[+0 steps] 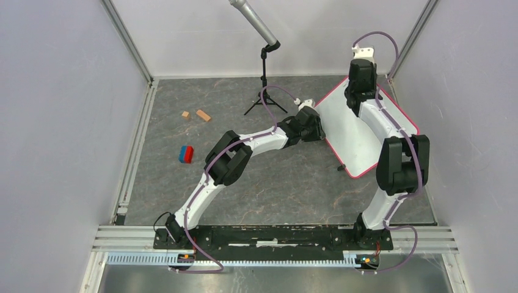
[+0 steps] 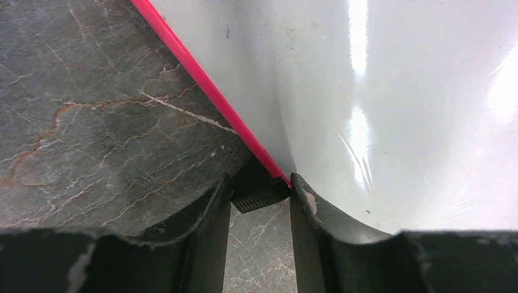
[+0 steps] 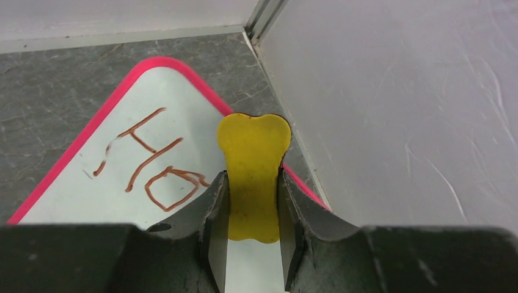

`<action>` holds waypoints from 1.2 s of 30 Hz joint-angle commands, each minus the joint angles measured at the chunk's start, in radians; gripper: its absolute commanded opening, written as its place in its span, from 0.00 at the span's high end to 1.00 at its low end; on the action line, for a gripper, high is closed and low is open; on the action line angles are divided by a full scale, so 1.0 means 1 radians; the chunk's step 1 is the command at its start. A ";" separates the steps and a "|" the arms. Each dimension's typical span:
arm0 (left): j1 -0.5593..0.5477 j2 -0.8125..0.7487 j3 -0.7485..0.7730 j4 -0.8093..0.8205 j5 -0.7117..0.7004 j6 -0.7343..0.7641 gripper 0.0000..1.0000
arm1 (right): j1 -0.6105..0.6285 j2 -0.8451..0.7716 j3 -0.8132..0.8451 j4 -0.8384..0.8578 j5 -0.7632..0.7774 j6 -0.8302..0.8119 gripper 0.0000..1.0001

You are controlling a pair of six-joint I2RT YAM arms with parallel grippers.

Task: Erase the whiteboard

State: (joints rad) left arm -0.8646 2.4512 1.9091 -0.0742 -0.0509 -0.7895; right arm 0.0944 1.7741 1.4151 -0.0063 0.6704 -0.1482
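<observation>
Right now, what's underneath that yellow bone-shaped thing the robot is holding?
The whiteboard, with reddish-brown writing nearby. The yellow piece, clamped in the right end effector, covers a strip of board and rim, so any marks there cannot be seen.

End effector (image 2: 261, 186) gripping whiteboard (image 2: 397, 110) rim, grey tabletop (image 2: 91, 122)

**Tally on the Table**

There was one whiteboard (image 1: 342, 134) at the far right, one yellow bone-shaped piece (image 3: 253, 165), two small wooden blocks (image 1: 186, 115) (image 1: 203, 115) at the far left, one red-and-blue block (image 1: 186, 154) nearer, and one microphone (image 1: 253, 21) on one tripod (image 1: 265, 91).
</observation>
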 commanded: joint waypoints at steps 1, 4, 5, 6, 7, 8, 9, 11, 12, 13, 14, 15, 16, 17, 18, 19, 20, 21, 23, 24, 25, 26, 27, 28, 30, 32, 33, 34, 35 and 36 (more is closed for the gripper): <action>0.019 0.046 -0.033 -0.083 -0.067 0.019 0.65 | 0.030 0.034 -0.002 0.064 -0.033 -0.031 0.66; 0.019 0.044 -0.037 -0.078 -0.067 0.020 0.70 | 0.079 0.060 -0.037 0.112 -0.009 -0.068 0.66; 0.019 0.043 -0.039 -0.076 -0.067 0.021 0.71 | 0.090 0.068 -0.045 0.121 -0.009 -0.071 0.67; 0.018 0.042 -0.041 -0.075 -0.067 0.021 0.72 | 0.097 0.079 -0.053 0.126 -0.015 -0.071 0.67; 0.019 0.042 -0.043 -0.072 -0.067 0.021 0.73 | 0.101 0.090 -0.056 0.130 -0.026 -0.069 0.66; 0.019 0.040 -0.045 -0.070 -0.067 0.021 0.75 | 0.106 0.099 -0.059 0.133 -0.034 -0.069 0.66; 0.018 0.040 -0.045 -0.069 -0.066 0.021 0.77 | 0.107 0.111 -0.058 0.135 -0.033 -0.070 0.67; 0.018 0.039 -0.051 -0.064 -0.065 0.021 0.79 | 0.107 0.129 -0.040 0.123 -0.018 -0.073 0.67; 0.018 0.037 -0.054 -0.060 -0.065 0.021 0.80 | 0.105 0.131 -0.031 0.120 -0.010 -0.085 0.67; 0.019 0.034 -0.062 -0.053 -0.065 0.020 0.81 | 0.103 0.128 -0.026 0.118 0.004 -0.099 0.66; 0.019 0.032 -0.070 -0.045 -0.064 0.017 0.82 | 0.097 0.116 -0.023 0.118 0.010 -0.107 0.67; 0.019 0.029 -0.075 -0.040 -0.066 0.015 0.86 | 0.087 0.103 -0.025 0.120 0.015 -0.109 0.67; 0.019 0.029 -0.076 -0.039 -0.068 0.013 0.91 | 0.075 0.083 -0.031 0.120 0.017 -0.108 0.66; 0.019 0.030 -0.077 -0.039 -0.068 0.012 0.94 | 0.060 0.062 -0.040 0.120 0.015 -0.102 0.66; 0.019 0.028 -0.077 -0.038 -0.068 0.012 0.96 | 0.042 0.045 -0.048 0.118 0.011 -0.095 0.66; 0.019 0.026 -0.081 -0.035 -0.069 0.010 0.98 | 0.027 0.025 -0.059 0.120 0.010 -0.093 0.66; 0.020 0.025 -0.085 -0.031 -0.069 0.010 0.98 | 0.018 0.009 -0.072 0.125 0.022 -0.094 0.66; 0.019 0.024 -0.087 -0.030 -0.069 0.010 0.98 | 0.005 -0.007 -0.083 0.131 0.034 -0.099 0.66; 0.019 0.020 -0.094 -0.026 -0.071 0.007 0.98 | -0.023 -0.028 -0.105 0.144 0.047 -0.103 0.66; 0.019 0.019 -0.099 -0.020 -0.070 0.007 0.98 | -0.035 -0.039 -0.112 0.144 0.039 -0.094 0.66; 0.019 0.019 -0.102 -0.018 -0.071 0.006 0.98 | -0.048 -0.051 -0.123 0.149 0.024 -0.086 0.66; 0.019 0.019 -0.102 -0.019 -0.072 0.005 0.98 | -0.054 -0.060 -0.137 0.161 0.013 -0.081 0.66; 0.019 0.019 -0.102 -0.019 -0.072 0.005 0.98 | -0.054 -0.066 -0.146 0.172 0.004 -0.078 0.66; 0.019 0.018 -0.102 -0.019 -0.072 0.004 0.98 | -0.053 -0.068 -0.153 0.178 -0.022 -0.076 0.66; 0.018 0.018 -0.101 -0.018 -0.073 0.004 0.98 | -0.042 -0.061 -0.169 0.197 -0.062 -0.070 0.66; 0.019 0.017 -0.103 -0.016 -0.073 0.006 0.98 | -0.014 -0.035 -0.184 0.222 -0.068 -0.078 0.66; 0.018 0.016 -0.106 -0.015 -0.073 0.007 0.98 | 0.003 -0.020 -0.187 0.232 -0.068 -0.086 0.66; 0.018 0.016 -0.108 -0.011 -0.073 0.006 0.98 | 0.019 -0.001 -0.191 0.247 -0.069 -0.096 0.66; 0.018 0.015 -0.110 -0.009 -0.072 0.005 0.98 | 0.034 0.022 -0.194 0.261 -0.071 -0.104 0.66; 0.019 0.015 -0.110 -0.010 -0.073 0.005 0.98 | 0.044 0.039 -0.193 0.275 -0.074 -0.110 0.66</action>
State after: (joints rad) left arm -0.8642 2.4367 1.8484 0.0128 -0.0513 -0.7895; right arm 0.0849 1.7351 1.2453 0.2077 0.6277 -0.2337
